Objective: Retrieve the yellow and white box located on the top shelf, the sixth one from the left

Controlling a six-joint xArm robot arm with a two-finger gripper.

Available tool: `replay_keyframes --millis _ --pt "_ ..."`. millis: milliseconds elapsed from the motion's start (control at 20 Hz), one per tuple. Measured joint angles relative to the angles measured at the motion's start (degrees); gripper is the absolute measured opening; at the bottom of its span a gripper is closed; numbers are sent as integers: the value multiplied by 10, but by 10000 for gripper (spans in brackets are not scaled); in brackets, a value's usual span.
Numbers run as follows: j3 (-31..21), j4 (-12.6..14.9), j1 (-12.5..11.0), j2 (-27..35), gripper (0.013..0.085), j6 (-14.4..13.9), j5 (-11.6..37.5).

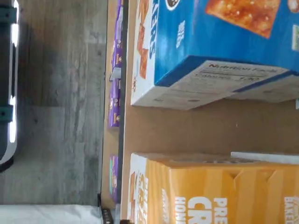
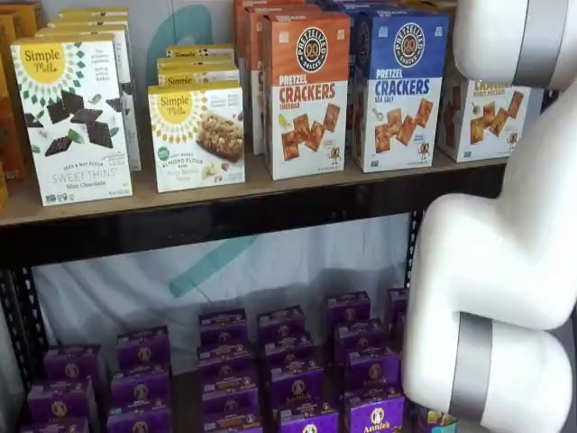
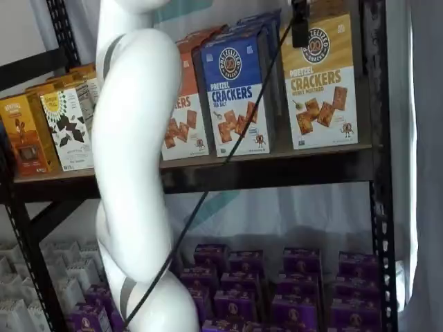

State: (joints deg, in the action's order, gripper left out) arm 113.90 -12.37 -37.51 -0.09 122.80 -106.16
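A long tan wooden top shelf (image 3: 325, 153) with a dark brown metal front rail ran across both shelf views, carried on black perforated metal uprights (image 3: 379, 138). The tall yellow and white cardboard box (image 3: 320, 79) of pretzel crackers stood upright near the right end of that board, just beside an upright; its yellow upper part carried a round dark logo and its white lower part showed brown square crackers. In a shelf view it (image 2: 491, 117) was partly hidden behind the white robot arm (image 2: 505, 262).

Just to its left stood a blue and white pretzel cracker carton (image 3: 239, 90), then an orange and white pretzel cracker carton (image 2: 305, 95). Farther left were white cartons with a yellow sunburst logo (image 2: 74, 117). Rows of small purple boxes (image 2: 284, 361) filled the lower shelf.

The gripper (image 3: 300, 24) showed only as a dark finger shape hanging from the upper edge of a shelf view, right in front of the yellow box's upper left corner, with a black cable (image 3: 228, 152) trailing down from it. Only a side-on sliver was visible, so whether the fingers were spread or pressed together could not be told.

The wrist view, turned on its side, looked down on the shelf board with the blue carton (image 1: 219, 46) and the yellow box (image 1: 215, 191) apart, bare wood between them, and grey plank floor (image 1: 60, 107) beyond the shelf edge.
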Motion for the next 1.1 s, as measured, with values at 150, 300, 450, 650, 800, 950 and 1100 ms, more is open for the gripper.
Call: replay_keyframes --millis 150,300,450,650,800,950,1100 --pt "0 16 8 0 850 -2 -4" --pt "2 34 16 2 850 -2 -9" --pt "2 41 19 3 850 -3 -13" --pt "-1 36 16 2 850 -2 -13" --pt "-5 34 14 0 810 -1 -9" --pt "-9 31 13 -2 730 -1 -6" --pt "-15 25 10 -6 690 0 0"
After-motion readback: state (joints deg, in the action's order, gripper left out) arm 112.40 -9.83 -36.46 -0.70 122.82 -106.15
